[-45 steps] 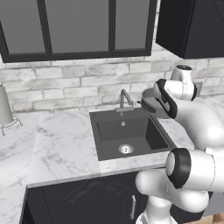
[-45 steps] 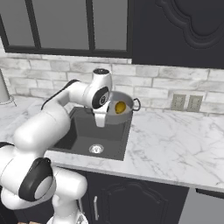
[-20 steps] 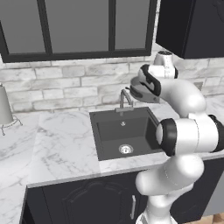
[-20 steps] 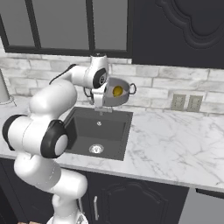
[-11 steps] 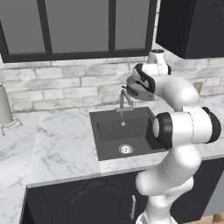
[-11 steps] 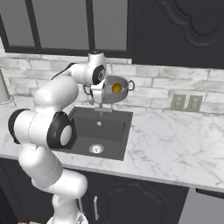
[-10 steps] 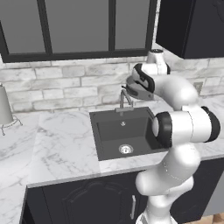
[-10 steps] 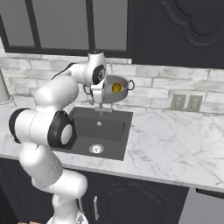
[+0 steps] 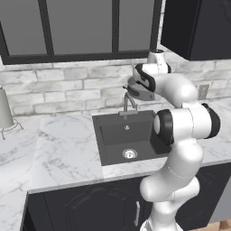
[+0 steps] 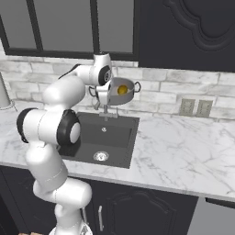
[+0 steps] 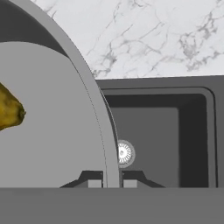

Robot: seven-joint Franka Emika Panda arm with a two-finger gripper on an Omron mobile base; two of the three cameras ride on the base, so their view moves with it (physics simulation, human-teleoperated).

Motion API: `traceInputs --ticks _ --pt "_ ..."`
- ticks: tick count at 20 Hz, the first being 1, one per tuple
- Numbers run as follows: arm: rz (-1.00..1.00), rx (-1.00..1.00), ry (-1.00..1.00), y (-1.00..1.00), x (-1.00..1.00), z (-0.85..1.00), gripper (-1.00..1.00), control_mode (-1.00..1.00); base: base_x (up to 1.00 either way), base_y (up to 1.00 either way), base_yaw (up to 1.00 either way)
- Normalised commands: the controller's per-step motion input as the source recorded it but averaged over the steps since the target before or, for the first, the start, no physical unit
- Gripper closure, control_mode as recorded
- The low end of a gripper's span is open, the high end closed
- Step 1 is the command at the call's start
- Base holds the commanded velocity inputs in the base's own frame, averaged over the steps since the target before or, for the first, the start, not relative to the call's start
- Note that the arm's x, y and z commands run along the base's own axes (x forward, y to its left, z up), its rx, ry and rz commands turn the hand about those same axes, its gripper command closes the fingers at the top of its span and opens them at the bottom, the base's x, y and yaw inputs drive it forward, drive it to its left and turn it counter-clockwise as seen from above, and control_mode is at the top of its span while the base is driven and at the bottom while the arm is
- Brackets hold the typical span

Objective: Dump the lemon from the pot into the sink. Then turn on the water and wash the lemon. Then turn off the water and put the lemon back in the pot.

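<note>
The gripper (image 10: 103,94) holds the pot (image 10: 120,91) by its rim, up in the air above the back edge of the sink (image 10: 116,137), with the pot about level, its open mouth facing up. In the hand view the two fingertips (image 11: 91,180) sit close together, one on each side of the pot (image 11: 52,118) wall, pinching the rim between them. The lemon (image 10: 122,90) lies inside the level pot, resting against the grey inner surface; in the hand view the lemon (image 11: 9,109) shows at the left edge, cut off by the frame. The pot's two small loop handles show in the right base view, one at each side. In the left base view the pot (image 9: 140,88) shows from its side, just beside the faucet (image 9: 129,101) spout and above it. The sink (image 9: 118,150) basin is dark, with a silver drain (image 9: 129,154) near its front. In the hand view the drain (image 11: 124,153) sits just past the pot rim. White marble counter (image 10: 183,151) surrounds the sink. A grey-brick backsplash (image 10: 165,96) runs behind it.
</note>
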Motion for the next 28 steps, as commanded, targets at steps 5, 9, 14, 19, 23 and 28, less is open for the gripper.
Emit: traceInputs --ticks 5,9,14,19,23,28 --pt "0.0 0.0 0.0 0.0 0.04 0.0 1.0 -1.0 0.0 0.0 0.0" --pt "0.0 -0.02 -0.03 0.0 0.0 0.0 1.0 -1.0 0.0 0.0 0.0" --pt "0.0 -0.08 -0.08 0.0 0.0 0.0 1.0 -1.0 0.0 0.0 0.0" --pt "0.0 -0.19 -0.08 0.0 0.0 0.0 1.0 -1.0 0.0 0.0 0.0" --pt "0.0 -0.23 -0.05 0.0 0.0 0.0 1.0 -1.0 0.0 0.0 0.0" --pt "0.0 -0.19 0.0 0.0 0.0 0.0 1.0 -1.0 0.0 0.0 0.0"
